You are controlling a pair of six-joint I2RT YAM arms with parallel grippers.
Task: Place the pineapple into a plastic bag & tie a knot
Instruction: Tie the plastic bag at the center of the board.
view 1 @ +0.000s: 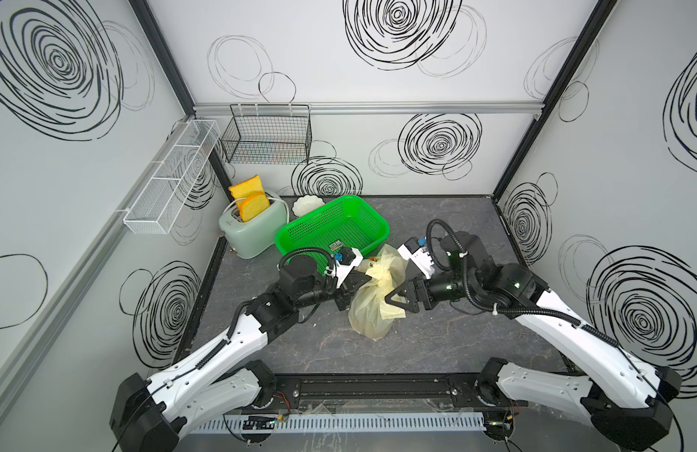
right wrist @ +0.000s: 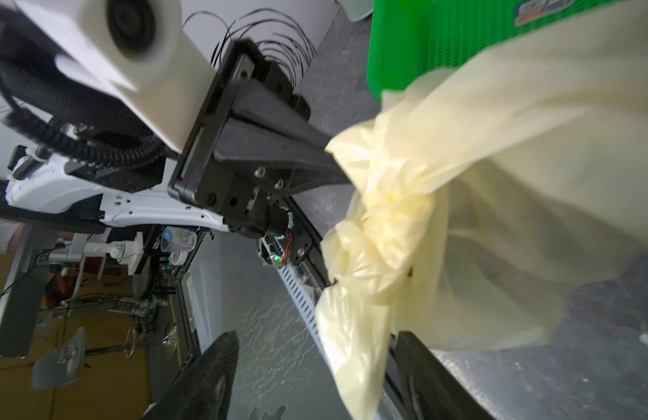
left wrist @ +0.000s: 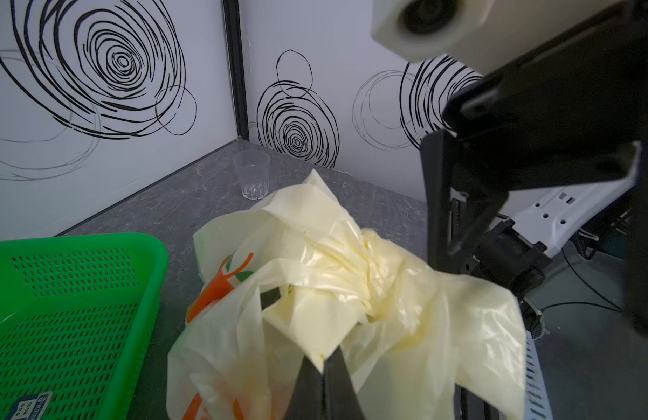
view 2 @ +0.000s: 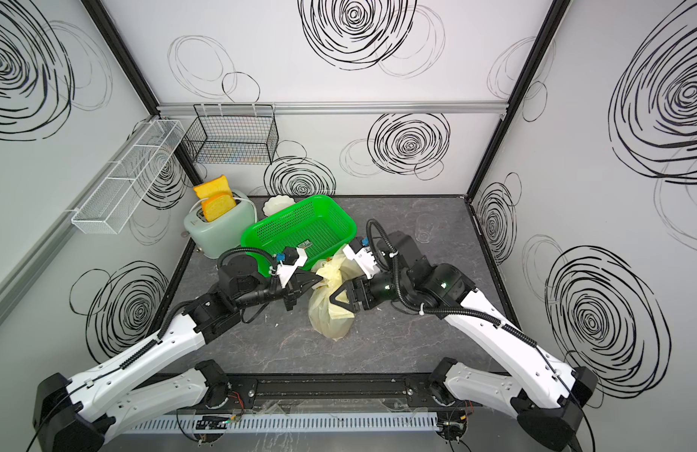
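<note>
— Pinching a bag [view 1: 368, 319] strip [left wrist: 315, 327], my left end effector [left wrist: 324, 358] is closed.
— And the right end effector [right wrist: 315, 342]?
— Jaws apart, strip between them. I see the bag on the worktop [view 1: 437, 344], beside the basket [view 1: 335, 227].

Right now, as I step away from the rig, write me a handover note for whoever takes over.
The left gripper is shut on a handle strip of the plastic bag. The right gripper is open, with a loose strip hanging between its fingers. The bag bulges on the table beside the green basket; its contents are hidden. Done: handles bunched into the knot. To do: probably snug it, then release.
</note>
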